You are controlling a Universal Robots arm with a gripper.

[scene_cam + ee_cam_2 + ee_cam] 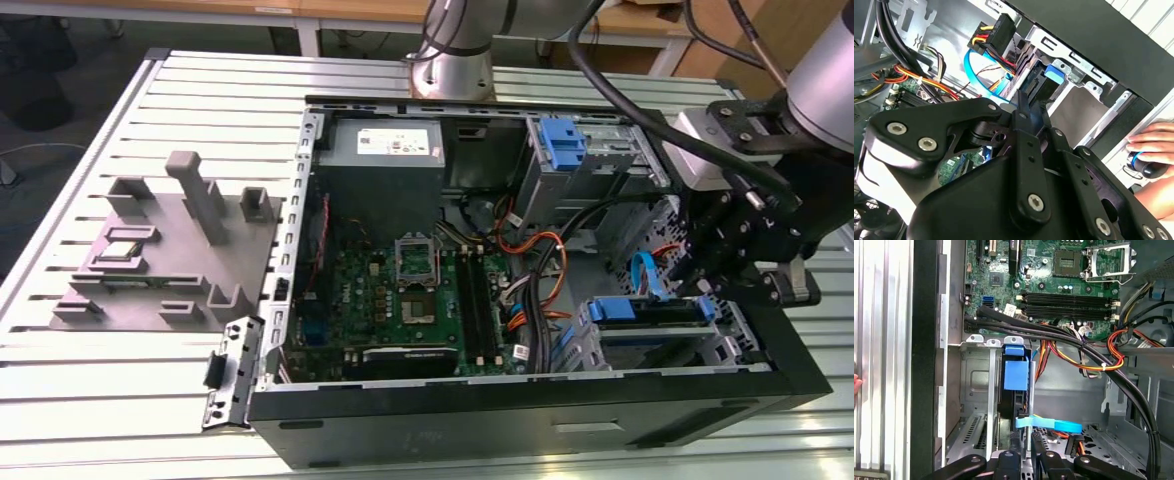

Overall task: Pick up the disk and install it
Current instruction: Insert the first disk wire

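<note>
end effector (pixel 714 290): black, lower right of the exterior view, down inside the open case at the lower drive cage; linkage also seen in the second wrist view (pixel 1029 112) and at the bottom edge of the first wrist view (pixel 1026 447)
end effector state: fingers (pixel 1022 107) close together on either side of the disk's rear edge, apparently clamped on it
disk (pixel 1015 390): standing on edge in the lower drive cage, blue rail facing the camera in the first wrist view; in the exterior view (pixel 647 312) its blue rail lies across the cage top at lower right
drive cage (pixel 661 345): grey metal, lower right corner of the case, holds the disk
blue cable (pixel 1049 424): flat, runs from the disk's rear toward lower centre-right of the first wrist view
computer case (pixel 441 425): black tower lying open on its side, centre of the exterior view
motherboard (pixel 400 300): green, centre of the case; top of the first wrist view
power supply (pixel 380 150): grey box with white sticker, upper left corner of the case
upper blue bracket (pixel 563 145): in the upper-right bay, well apart from the disk
grey fixture (pixel 167 250): on the bench, left of the case
bench (pixel 80 400): slatted metal
hand (pixel 1154 145): a person's, right edge of the second wrist view, holding a black object over the bench beside the case
</note>
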